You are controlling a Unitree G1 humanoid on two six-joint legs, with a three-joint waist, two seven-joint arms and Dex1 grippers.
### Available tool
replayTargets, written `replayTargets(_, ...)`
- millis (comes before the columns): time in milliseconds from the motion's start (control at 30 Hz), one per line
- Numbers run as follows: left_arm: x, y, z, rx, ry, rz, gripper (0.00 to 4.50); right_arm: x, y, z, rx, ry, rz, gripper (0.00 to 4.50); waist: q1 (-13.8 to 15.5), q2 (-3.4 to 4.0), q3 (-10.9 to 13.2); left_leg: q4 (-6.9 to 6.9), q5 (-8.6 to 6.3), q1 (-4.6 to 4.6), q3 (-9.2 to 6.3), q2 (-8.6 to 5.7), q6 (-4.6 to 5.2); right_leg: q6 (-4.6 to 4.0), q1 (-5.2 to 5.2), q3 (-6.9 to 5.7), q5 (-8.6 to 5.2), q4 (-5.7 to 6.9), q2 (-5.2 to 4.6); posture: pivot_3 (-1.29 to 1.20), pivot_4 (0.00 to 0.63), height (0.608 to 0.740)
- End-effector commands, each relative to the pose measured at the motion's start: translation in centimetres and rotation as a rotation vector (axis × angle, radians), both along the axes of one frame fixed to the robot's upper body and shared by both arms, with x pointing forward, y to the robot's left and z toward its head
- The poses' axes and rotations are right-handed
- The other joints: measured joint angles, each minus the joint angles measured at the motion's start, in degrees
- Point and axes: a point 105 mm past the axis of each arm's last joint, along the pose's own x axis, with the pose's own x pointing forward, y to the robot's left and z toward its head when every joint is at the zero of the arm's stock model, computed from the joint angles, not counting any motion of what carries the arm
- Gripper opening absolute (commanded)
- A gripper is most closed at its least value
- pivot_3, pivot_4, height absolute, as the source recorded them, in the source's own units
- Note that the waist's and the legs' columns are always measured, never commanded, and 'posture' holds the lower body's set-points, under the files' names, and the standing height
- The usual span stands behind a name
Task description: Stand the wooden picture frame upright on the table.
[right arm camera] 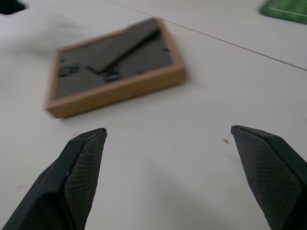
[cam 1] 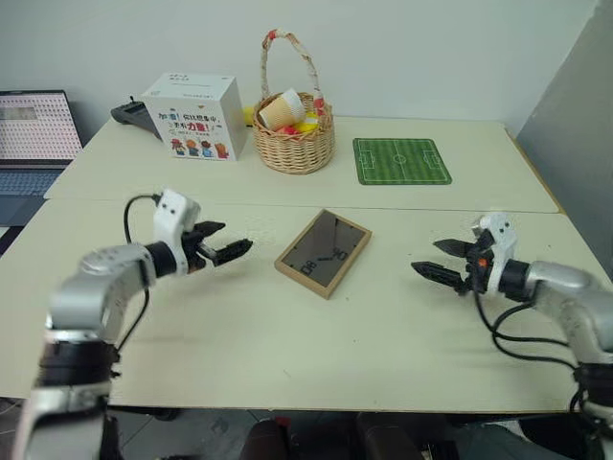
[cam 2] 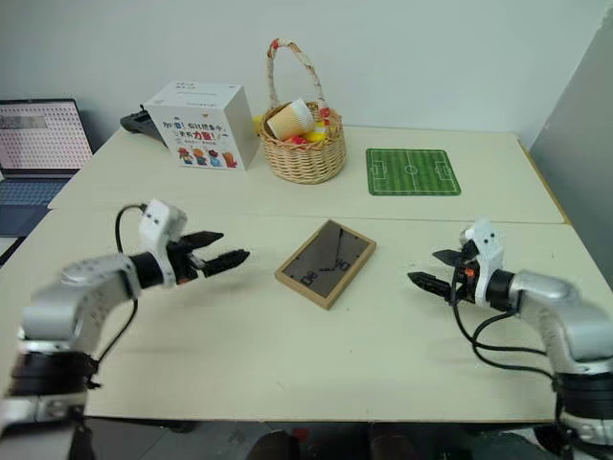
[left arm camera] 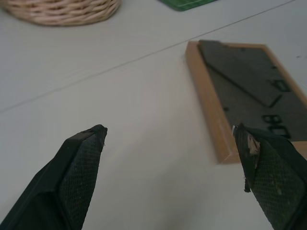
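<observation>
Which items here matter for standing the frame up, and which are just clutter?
Job:
wooden picture frame, lying back-up
table
left claw, open
right claw, open

Lying about:
wicker basket
white box
green soccer-field mat
laptop

We see the table [cam 1: 287, 345] with the picture frame [cam 1: 324, 252] lying flat, back up, between the left gripper [cam 1: 228, 251] and the right gripper [cam 1: 442, 261]. Beyond them sit a basket [cam 1: 294, 144], a box [cam 1: 194, 118] and a green mat [cam 1: 400, 160].
</observation>
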Motion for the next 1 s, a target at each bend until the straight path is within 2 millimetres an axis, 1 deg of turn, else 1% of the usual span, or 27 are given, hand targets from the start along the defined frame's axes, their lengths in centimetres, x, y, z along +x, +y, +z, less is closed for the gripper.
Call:
replayTargets(33,-0.9,-0.4,1.5,0.025,0.038,-0.154,4.50,-0.6,0.7,1.7,-0.002,-0.001,0.103,4.41,0.0,0.00,0.0,0.00,0.00,-0.02,-0.01,0.00,0.00,0.00,-0.01,-0.01,0.00,-0.01,0.00,0.00,0.150,0.740)
replayTargets(167,-0.7,-0.3,1.6,0.035,0.055,-0.176,4.50,-0.4,0.0,1.5,-0.042,-0.004,0.093,4.41,0.1,0.01,0.0,0.01,-0.03,-0.10,0.02,-0.01,0.06,-0.02,-0.07,0.01,0.00,-0.08,-0.01,0.00,0.150,0.740)
replayTargets(267,-0.2,-0.6,1.9,0.045,0.025,-0.182,4.50,-0.2,0.0,1.9,-0.043,-0.019,0.081,4.41,0.2,0.01,0.0,0.04,-0.07,-0.20,0.01,0.01,0.12,-0.02,-0.14,-0.01,0.00,-0.08,-0.01,0.00,0.150,0.740)
replayTargets(333,0.3,-0.5,2.1,0.051,-0.010,-0.168,4.50,0.2,0.1,1.8,-0.055,-0.043,0.056,4.41,0.4,0.01,0.0,0.07,-0.07,-0.23,-0.01,0.02,0.12,-0.02,-0.15,-0.03,0.00,-0.06,-0.01,0.00,0.150,0.740)
replayTargets(367,0.7,-0.4,1.9,0.050,-0.020,-0.154,4.50,0.7,0.2,1.6,-0.050,-0.063,0.032,4.41,0.4,0.01,0.0,0.08,-0.07,-0.24,-0.02,0.02,0.12,-0.03,-0.16,-0.04,0.00,-0.06,-0.01,0.00,0.150,0.740)
replayTargets(433,1.6,0.0,1.4,0.010,-0.023,-0.097,4.15,2.2,-0.1,0.8,-0.029,-0.072,-0.082,4.04,0.3,-0.04,0.0,0.10,-0.07,-0.22,0.00,0.03,0.12,-0.03,-0.15,-0.02,0.00,-0.04,-0.01,0.00,0.150,0.740)
replayTargets(467,2.0,0.0,0.8,0.024,-0.026,-0.074,4.01,2.6,0.0,0.4,-0.028,-0.072,-0.116,3.88,0.2,-0.04,0.0,0.13,-0.07,-0.16,0.00,0.04,0.12,-0.03,-0.11,-0.01,0.00,-0.01,0.00,0.00,0.150,0.740)
replayTargets(567,3.1,-0.5,-0.3,0.079,-0.041,-0.045,3.44,2.7,1.4,-0.2,-0.036,-0.073,-0.131,3.26,0.3,0.00,0.0,0.14,-0.06,-0.23,0.01,0.03,0.12,-0.03,-0.20,0.02,0.00,0.08,0.00,0.00,0.150,0.740)
replayTargets(633,4.0,-1.5,-1.5,0.110,-0.034,-0.030,3.02,3.1,2.2,-1.0,-0.057,-0.083,-0.153,2.80,0.4,0.00,0.0,0.15,-0.06,-0.33,0.00,0.05,0.12,-0.03,-0.27,-0.01,0.01,0.07,0.00,0.00,0.150,0.740)
replayTargets(700,4.5,-2.6,-2.4,0.091,-0.008,-0.029,2.75,3.7,2.7,-1.9,-0.064,-0.088,-0.189,2.46,0.5,-0.01,0.0,0.17,-0.05,-0.40,-0.01,0.05,0.11,-0.04,-0.33,-0.03,0.01,0.05,-0.01,0.00,0.150,0.740)
replayTargets(733,4.7,-3.1,-2.7,0.069,0.009,-0.034,2.52,3.9,3.0,-2.3,-0.070,-0.087,-0.206,2.22,0.5,-0.01,0.0,0.18,-0.05,-0.43,-0.01,0.05,0.11,-0.04,-0.34,-0.03,0.01,0.05,-0.01,0.00,0.150,0.740)
replayTargets(767,4.8,-3.6,-3.0,0.058,0.022,-0.040,2.41,4.1,3.2,-2.7,-0.079,-0.089,-0.221,2.09,0.5,-0.01,0.0,0.19,-0.05,-0.45,0.00,0.05,0.11,-0.04,-0.35,-0.02,0.01,0.06,-0.03,0.00,0.150,0.740)
replayTargets(833,4.8,-4.7,-4.0,0.086,0.047,-0.071,2.01,4.6,4.0,-3.0,-0.068,-0.086,-0.249,1.66,0.5,-0.01,0.0,0.22,-0.05,-0.51,0.01,0.04,0.10,-0.04,-0.38,-0.02,0.01,0.07,-0.03,0.00,0.150,0.740)
replayTargets(900,4.9,-5.5,-4.7,0.113,0.057,-0.080,1.59,5.0,4.4,-3.5,-0.072,-0.088,-0.271,1.11,0.5,-0.01,0.0,0.22,-0.05,-0.54,0.00,0.05,0.09,-0.04,-0.41,-0.03,0.01,0.07,-0.03,0.00,0.150,0.740)
replayTargets(933,5.0,-5.7,-4.9,0.118,0.057,-0.081,1.42,5.1,4.5,-3.8,-0.075,-0.090,-0.279,0.97,0.5,-0.01,0.0,0.21,-0.05,-0.54,0.01,0.05,0.09,-0.04,-0.43,-0.02,0.01,0.08,-0.03,0.00,0.150,0.740)
replayTargets(1000,5.3,-6.2,-5.4,0.116,0.066,-0.064,1.01,5.5,4.7,-4.5,-0.083,-0.087,-0.305,0.48,0.5,0.00,0.0,0.20,-0.04,-0.53,-0.01,0.05,0.09,-0.04,-0.43,-0.03,0.01,0.08,-0.03,0.00,0.150,0.740)
